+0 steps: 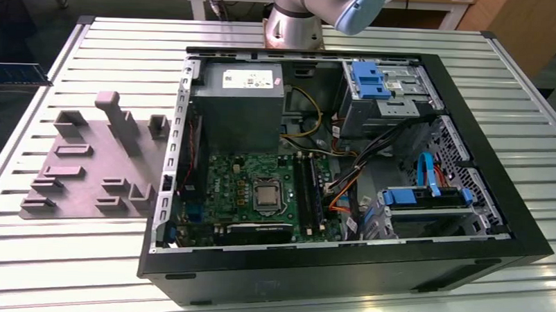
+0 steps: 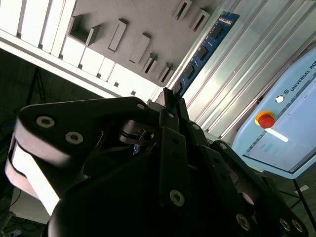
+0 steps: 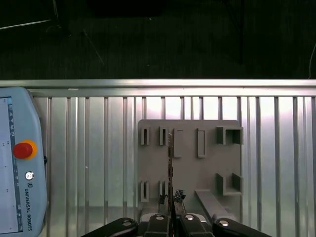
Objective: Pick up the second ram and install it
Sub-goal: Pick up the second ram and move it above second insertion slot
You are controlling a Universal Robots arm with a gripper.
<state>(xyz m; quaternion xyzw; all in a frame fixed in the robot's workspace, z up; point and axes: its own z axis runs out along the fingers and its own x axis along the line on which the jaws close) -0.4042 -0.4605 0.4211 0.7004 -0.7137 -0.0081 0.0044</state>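
The second ram (image 2: 205, 47), a thin blue-green board with a row of black chips, sticks out from my gripper (image 2: 168, 96), which is shut on one end of it. In the first wrist view the ram (image 3: 170, 168) shows edge-on as a thin dark line rising from between the fingertips (image 3: 160, 223) of the gripper (image 3: 171, 219). It hangs in the air above the grey slotted holder (image 3: 197, 168). The open computer case (image 1: 479, 236) lies on the table, with the green motherboard (image 1: 249, 190) and its black memory slots (image 1: 311, 192) facing up.
The grey holder (image 1: 88, 170) lies on the ribbed metal table (image 1: 52, 259) at the exterior view's left of the case. A teach pendant (image 3: 19, 163) with a red button lies beside the holder. Cables, blue drive cages and a power supply (image 1: 238, 102) crowd the case.
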